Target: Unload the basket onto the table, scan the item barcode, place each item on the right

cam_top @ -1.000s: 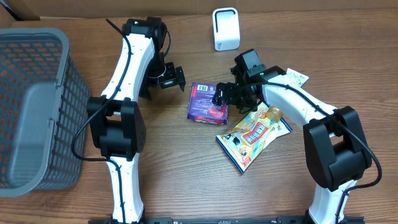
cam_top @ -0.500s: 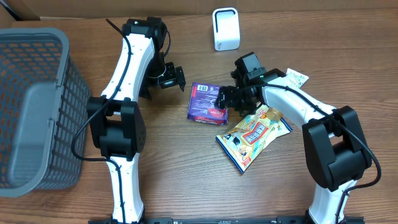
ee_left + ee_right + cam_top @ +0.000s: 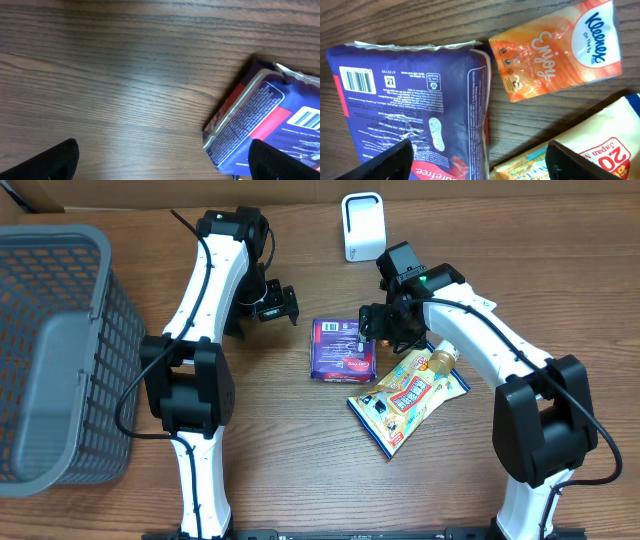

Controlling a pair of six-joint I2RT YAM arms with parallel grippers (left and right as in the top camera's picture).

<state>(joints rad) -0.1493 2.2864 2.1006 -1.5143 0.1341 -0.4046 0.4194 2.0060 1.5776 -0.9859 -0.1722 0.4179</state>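
Grey basket (image 3: 60, 240) far left, well apart from the action; left fingers (image 3: 55, 167) spread wide, grasping nothing, near the purple packet (image 3: 343, 352); packet flat on the worktop (image 3: 300, 470), barcode (image 3: 358, 81) face up; white scanner (image 3: 362, 227) stands near, beyond it; right fingers (image 3: 395, 167) released, hovering over the packet's right edge; tissue pack (image 3: 555, 50) and snack bag (image 3: 410, 393) alongside. Judgement: nothing lifted or presented to the scanner; grasp and scan both left.

orange tissue pack (image 3: 555, 55): "kleenex", "enjoy"
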